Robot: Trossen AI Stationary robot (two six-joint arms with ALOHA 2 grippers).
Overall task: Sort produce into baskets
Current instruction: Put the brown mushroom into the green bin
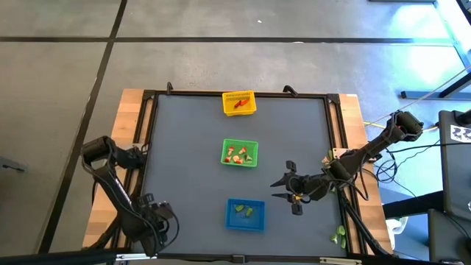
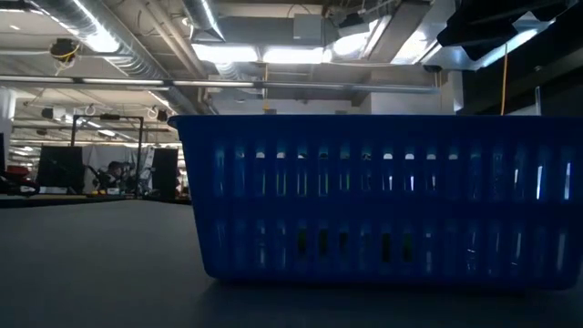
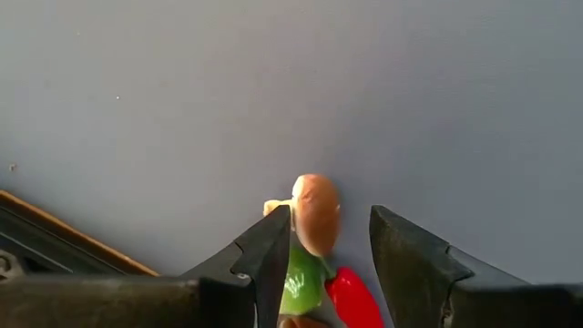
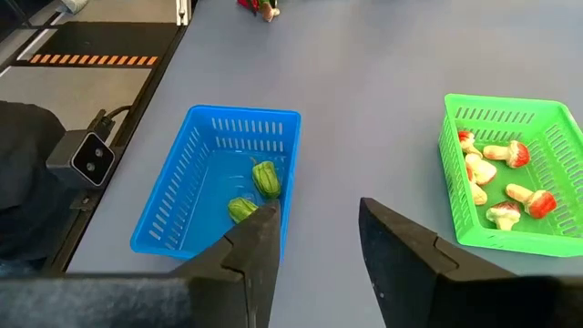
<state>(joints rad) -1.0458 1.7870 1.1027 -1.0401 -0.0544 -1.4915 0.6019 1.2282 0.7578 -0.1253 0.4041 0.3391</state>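
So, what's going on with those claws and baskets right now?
Right claw open, empty, beside blue basket. Left claw over mushroom piece, grip unclear. Nothing in the way.

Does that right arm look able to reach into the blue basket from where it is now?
Probably yes. The right gripper hangs open just beside the blue basket, whose top is open and holds only two green peppers. Nothing stands between them on the table.
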